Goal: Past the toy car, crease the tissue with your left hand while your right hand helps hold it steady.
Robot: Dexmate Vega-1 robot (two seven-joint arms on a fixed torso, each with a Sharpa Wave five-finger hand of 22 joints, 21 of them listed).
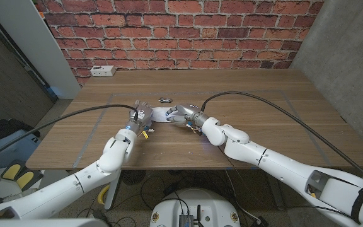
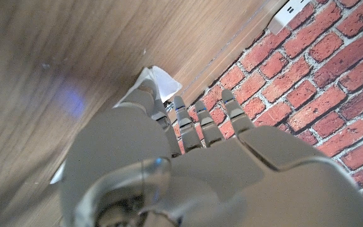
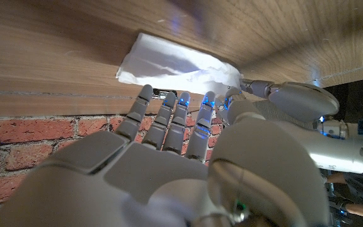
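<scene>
A white tissue (image 1: 162, 115) lies on the wooden table (image 1: 263, 107), just nearer to me than the small dark toy car (image 1: 164, 99). My left hand (image 1: 141, 116) is at the tissue's left end. In the right wrist view, the left hand's thumb rests against the tissue (image 3: 172, 65) where its end bulges up. The left wrist view shows one digit of the left hand (image 2: 188, 164) against the tissue (image 2: 162, 81), the others spread. My right hand (image 1: 186, 115) is at the tissue's right end. Its fingers (image 3: 169, 116) are stretched out and apart over the tissue, gripping nothing.
A white power strip (image 1: 103, 70) lies at the table's far left corner against the brick wall. Thin lines marked on the wood frame the work area. A black cable (image 1: 257, 98) arcs over the right side above the table.
</scene>
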